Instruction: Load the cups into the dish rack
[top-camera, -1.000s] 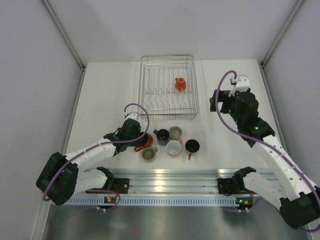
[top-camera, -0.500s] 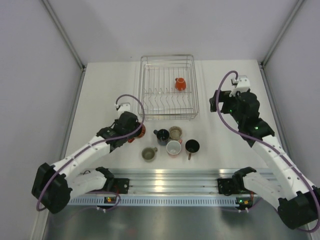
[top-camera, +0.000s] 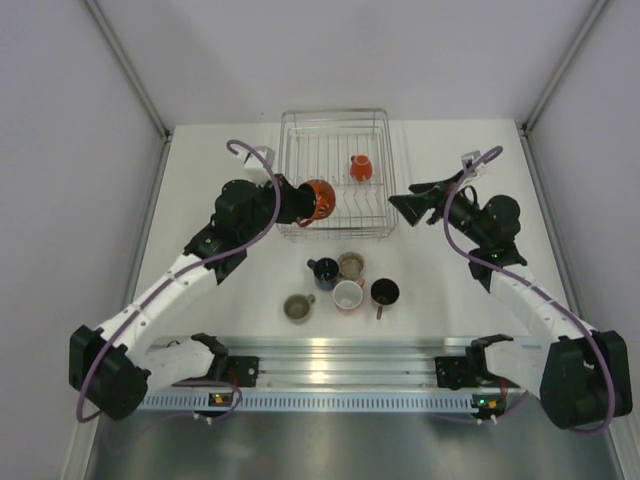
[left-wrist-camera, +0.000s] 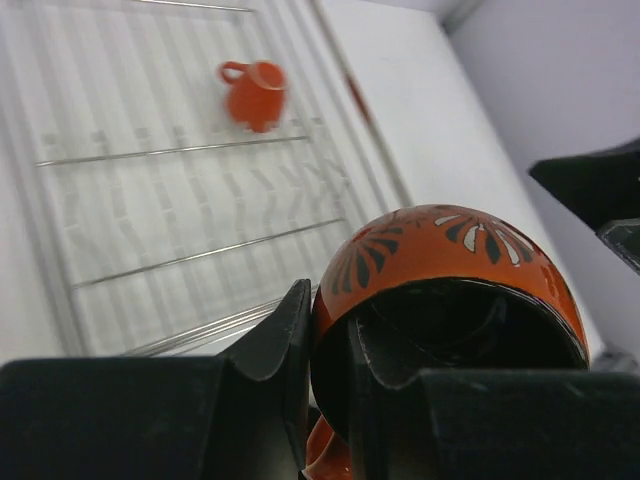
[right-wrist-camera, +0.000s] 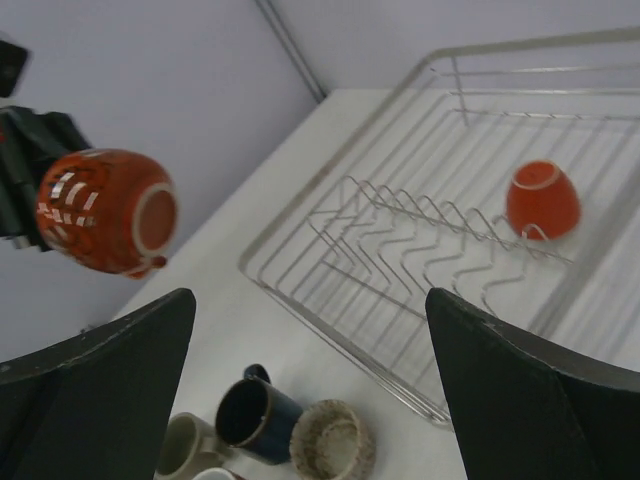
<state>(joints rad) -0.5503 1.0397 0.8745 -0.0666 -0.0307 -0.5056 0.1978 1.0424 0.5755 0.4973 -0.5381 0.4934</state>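
My left gripper (top-camera: 300, 203) is shut on the rim of a patterned orange cup (top-camera: 319, 199), held in the air over the front left corner of the dish rack (top-camera: 292, 131). In the left wrist view one finger sits inside the orange cup (left-wrist-camera: 450, 270) and one outside. A second orange cup (top-camera: 360, 167) lies upside down inside the rack. On the table stand a dark blue cup (top-camera: 324, 272), a speckled beige cup (top-camera: 351, 265), a pink cup (top-camera: 348, 296), a black cup (top-camera: 384, 292) and an olive cup (top-camera: 298, 308). My right gripper (top-camera: 412, 199) hangs open to the right of the rack, holding nothing.
The rack's upright prongs (right-wrist-camera: 420, 225) fill its near half. Metal frame posts (top-camera: 125, 65) rise at the back corners of the white table. An aluminium rail (top-camera: 340, 355) with both arm bases runs along the near edge.
My left gripper lifted the patterned orange cup from beside the other cups and carried it up to the rack's front left corner. My right arm swung toward the rack.
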